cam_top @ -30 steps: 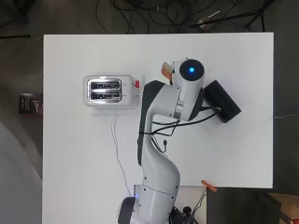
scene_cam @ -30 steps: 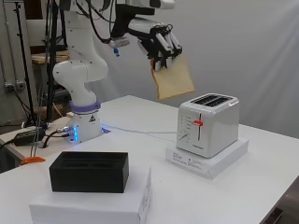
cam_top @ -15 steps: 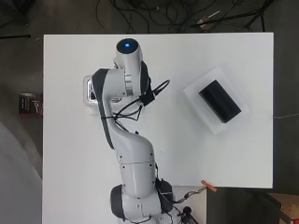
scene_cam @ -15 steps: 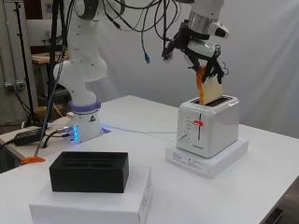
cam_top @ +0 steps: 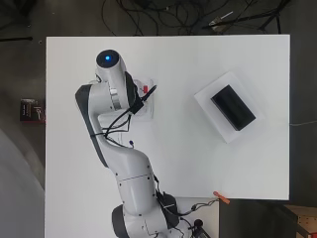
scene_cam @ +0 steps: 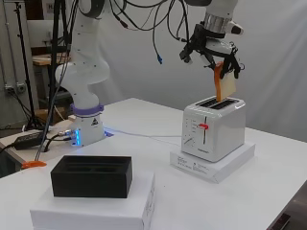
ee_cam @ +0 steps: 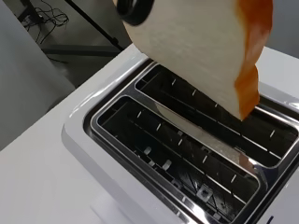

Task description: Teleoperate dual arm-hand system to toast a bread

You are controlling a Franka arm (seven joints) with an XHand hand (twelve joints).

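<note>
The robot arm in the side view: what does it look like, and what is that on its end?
A glossy white arm of rounded segments, with a purple band and blue lights at its base. Black cables loop along it. Its end carries a black and white hand.

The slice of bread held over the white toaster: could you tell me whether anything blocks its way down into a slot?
Nothing visible does. The tan, orange-crusted slice of bread hangs upright from the black and white hand, its lower edge at the white two-slot toaster. In the wrist view both slots are open and empty.
</note>
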